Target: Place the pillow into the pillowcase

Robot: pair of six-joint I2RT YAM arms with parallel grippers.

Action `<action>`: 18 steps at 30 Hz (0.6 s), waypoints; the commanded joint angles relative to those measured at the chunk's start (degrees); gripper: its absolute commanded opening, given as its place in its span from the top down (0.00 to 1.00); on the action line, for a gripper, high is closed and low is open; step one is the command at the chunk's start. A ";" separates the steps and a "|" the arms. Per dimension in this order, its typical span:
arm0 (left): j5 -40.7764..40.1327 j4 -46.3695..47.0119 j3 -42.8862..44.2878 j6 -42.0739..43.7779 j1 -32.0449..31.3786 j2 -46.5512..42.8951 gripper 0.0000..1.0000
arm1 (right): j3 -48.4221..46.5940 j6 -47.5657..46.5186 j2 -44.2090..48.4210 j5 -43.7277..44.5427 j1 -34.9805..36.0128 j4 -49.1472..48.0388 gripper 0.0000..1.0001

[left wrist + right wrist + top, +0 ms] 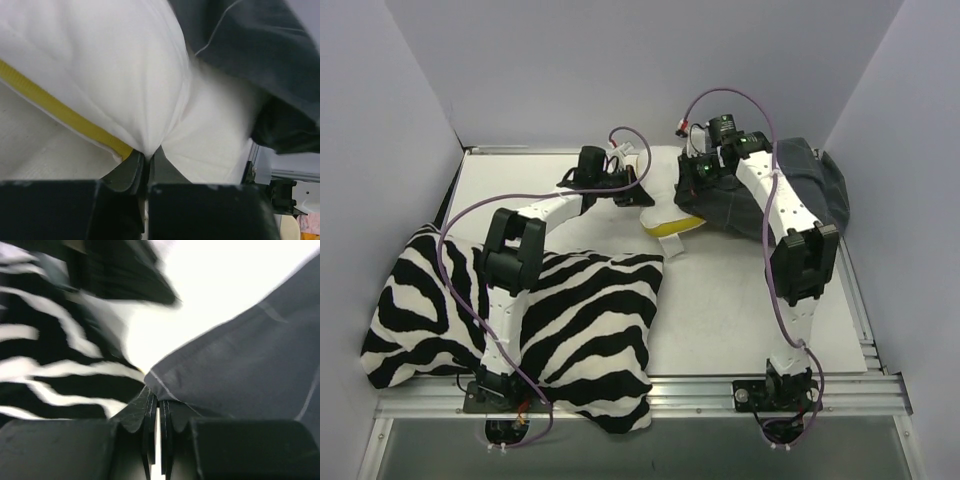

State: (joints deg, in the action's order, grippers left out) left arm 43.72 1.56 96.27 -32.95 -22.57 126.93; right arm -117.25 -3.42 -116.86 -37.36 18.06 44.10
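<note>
The white pillow with its yellow side edge lies at the back middle of the table, its right part inside the dark grey pillowcase. My left gripper is shut on a pinch of the pillow's white cover at its left end. In the left wrist view the pillow bulges just above the left gripper, with the pillowcase at the upper right. My right gripper is shut on the pillowcase's open edge. In the right wrist view the right gripper pinches the hem of the pillowcase.
A large zebra-striped cushion covers the front left of the table, under my left arm; it also shows blurred in the right wrist view. White walls close in the back and both sides. A metal rail runs along the near edge.
</note>
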 commanded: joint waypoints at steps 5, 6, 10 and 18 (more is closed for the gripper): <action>-2.76 1.63 2.76 1.47 0.50 0.15 0.58 | 13.00 -12.57 5.49 14.50 -3.47 3.72 0.74; -2.94 -0.31 4.00 3.22 0.59 0.42 0.47 | 14.67 -13.62 7.94 15.90 -4.00 3.46 0.64; -1.98 -12.07 9.11 16.29 1.21 -0.37 0.23 | 25.12 -14.77 15.94 22.24 -5.32 0.56 0.48; 1.01 -34.51 9.73 58.13 0.60 -7.22 0.09 | 48.93 -22.92 31.24 31.19 -6.19 -12.52 0.28</action>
State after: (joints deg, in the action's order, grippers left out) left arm 42.30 -21.71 105.86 3.29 -21.50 125.23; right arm -73.41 -20.58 -88.29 -12.86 12.64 38.17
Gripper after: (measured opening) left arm 0.900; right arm 0.711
